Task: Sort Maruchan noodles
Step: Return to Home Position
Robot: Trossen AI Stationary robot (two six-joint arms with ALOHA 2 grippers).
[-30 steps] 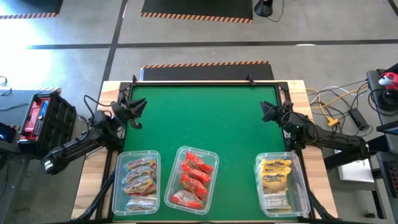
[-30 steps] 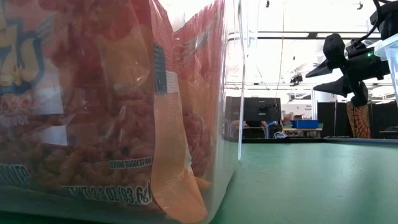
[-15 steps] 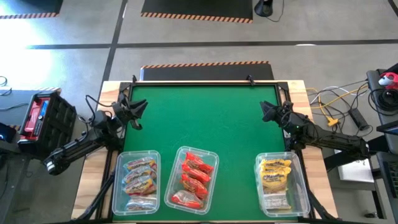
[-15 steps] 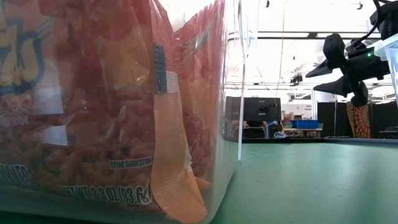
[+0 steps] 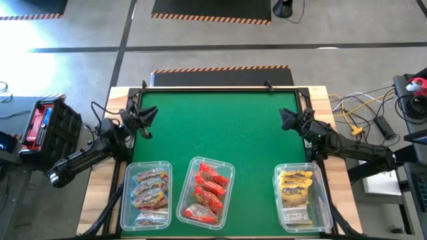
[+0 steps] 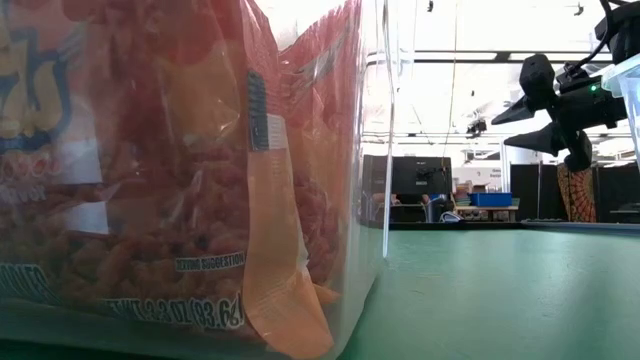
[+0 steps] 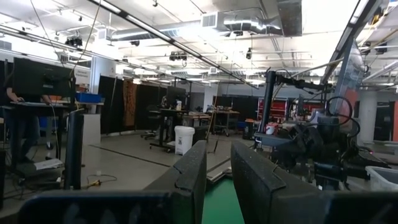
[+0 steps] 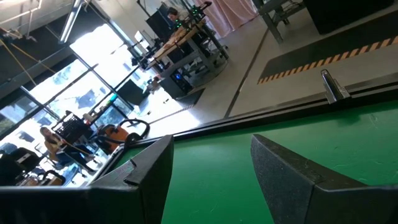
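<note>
Green table (image 5: 220,127), near edge: Maruchan noodles (image 5: 208,183) sorted into three clear bins (image 5: 124,200) (yellow packets (image 5: 295,183) rightmost). Left gripper (image 5: 151,122) at far-left edge, fingers slightly parted, empty. Right gripper (image 5: 283,120) far right, half open, holding nothing.
</note>
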